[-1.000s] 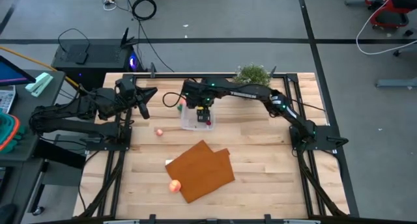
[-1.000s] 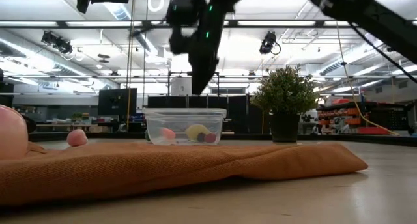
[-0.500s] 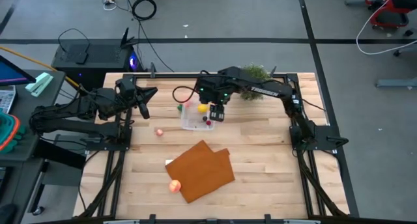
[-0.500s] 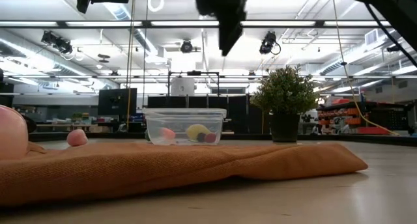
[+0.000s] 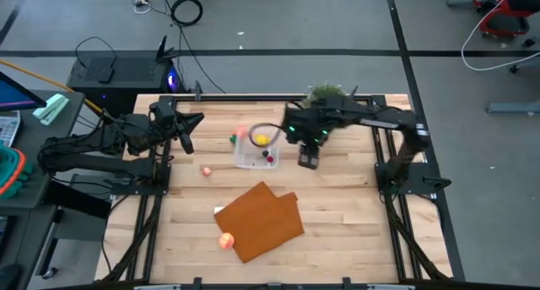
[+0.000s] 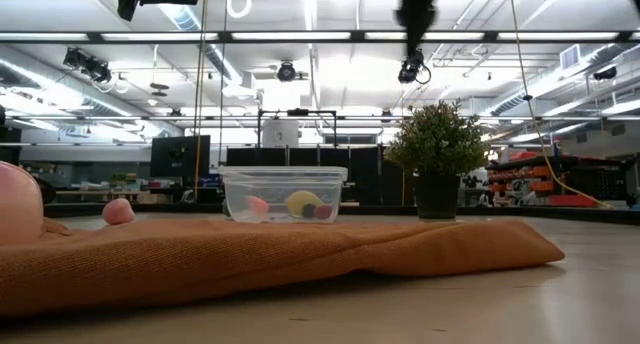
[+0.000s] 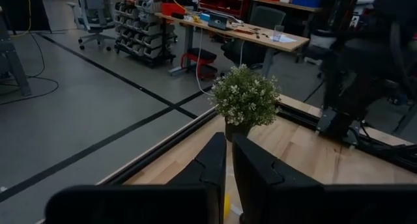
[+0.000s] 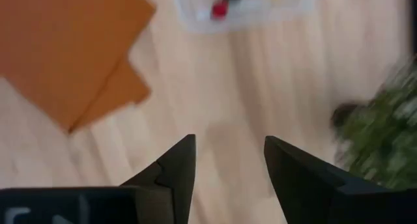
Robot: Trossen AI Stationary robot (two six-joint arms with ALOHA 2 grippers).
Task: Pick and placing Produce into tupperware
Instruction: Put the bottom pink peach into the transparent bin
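So the right gripper (image 5: 309,158) hangs over bare wood just beside the tupperware (image 5: 256,152), arm stretched across the table, fingers apart and holding nothing. Lemon (image 5: 262,140) and a red piece (image 5: 268,155) sit inside. The left gripper (image 5: 187,131) is parked at the table's edge, pinched shut.

The tupperware (image 5: 256,151) is a small clear box with low walls, sitting flat on the wooden table. Inside it lie a yellow lemon (image 5: 262,140), a small red piece (image 5: 268,154) and a pink piece (image 6: 257,206). Outside it, a small green piece (image 5: 233,139) lies just beside the box, a pink piece (image 5: 205,170) lies near it, and a peach-orange round fruit (image 5: 225,240) sits well apart.
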